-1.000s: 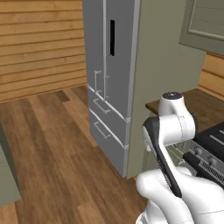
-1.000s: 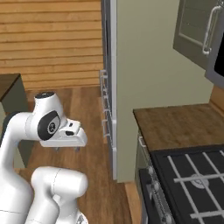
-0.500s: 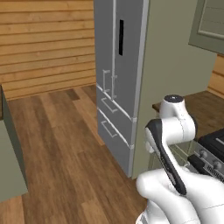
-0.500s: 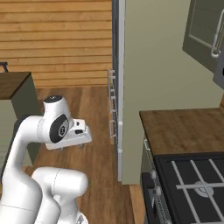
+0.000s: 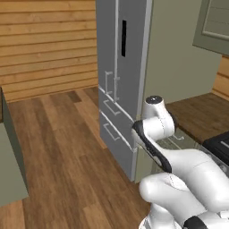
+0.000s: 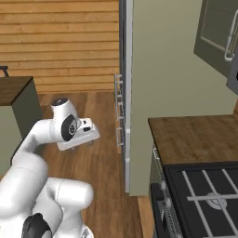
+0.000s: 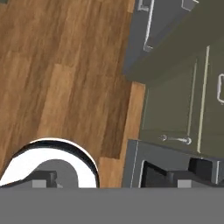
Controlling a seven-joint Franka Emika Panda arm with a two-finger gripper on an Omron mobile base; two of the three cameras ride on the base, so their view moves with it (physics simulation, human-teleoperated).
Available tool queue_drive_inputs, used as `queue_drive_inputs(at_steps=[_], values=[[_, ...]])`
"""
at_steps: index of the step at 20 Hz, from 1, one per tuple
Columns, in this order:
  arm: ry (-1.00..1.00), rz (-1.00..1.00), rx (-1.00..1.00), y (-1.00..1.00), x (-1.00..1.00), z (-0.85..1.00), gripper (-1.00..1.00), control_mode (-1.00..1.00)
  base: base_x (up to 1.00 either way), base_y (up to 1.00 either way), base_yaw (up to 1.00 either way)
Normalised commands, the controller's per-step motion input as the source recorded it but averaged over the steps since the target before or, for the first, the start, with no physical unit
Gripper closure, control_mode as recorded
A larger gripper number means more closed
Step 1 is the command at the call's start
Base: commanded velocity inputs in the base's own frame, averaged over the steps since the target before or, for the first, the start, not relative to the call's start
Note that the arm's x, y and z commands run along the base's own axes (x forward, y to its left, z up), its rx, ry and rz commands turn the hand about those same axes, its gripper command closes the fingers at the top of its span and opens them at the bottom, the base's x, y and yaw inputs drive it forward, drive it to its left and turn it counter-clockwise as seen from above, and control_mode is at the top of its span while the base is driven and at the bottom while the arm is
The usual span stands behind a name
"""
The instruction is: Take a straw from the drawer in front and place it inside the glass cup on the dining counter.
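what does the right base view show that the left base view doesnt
Right base view alone: the black stove grate, a dark wood counter corner at far left, and an upper cabinet door with a silver handle.

Left base view alone: the fridge front with its black vertical panel.

Both: the grey fridge, the wood-plank wall, the wooden floor, the brown countertop by the stove and the white arm.
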Motion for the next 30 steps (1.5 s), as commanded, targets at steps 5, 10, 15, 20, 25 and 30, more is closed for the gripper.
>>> queue_drive_inputs(at_steps=[5,10,15,20,25,30], values=[[0.0,-0.22,-0.81,0.24,0.83,-0.28,-1.0,-1.0,0.0,0.0,0.0],[0.0,-0.28,-0.47,-0.6,0.59,-0.42,-1.0,-1.0,0.0,0.0,0.0],[0.0,-0.31,-0.01,-0.96,0.58,-0.12,-1.0,-1.0,0.0,0.0,0.0],[0.0,-0.14,0.08,-0.73,0.41,-0.18,-1.0,-1.0,0.0,0.0,0.0],[-0.03,-0.04,0.0,-0.74,0.14,-0.44,-1.0,-1.0,0.0,0.0,0.0],[-0.07,-0.04,0.0,-0.7,0.1,-0.41,-1.0,-1.0,0.0,0.0,0.0]])
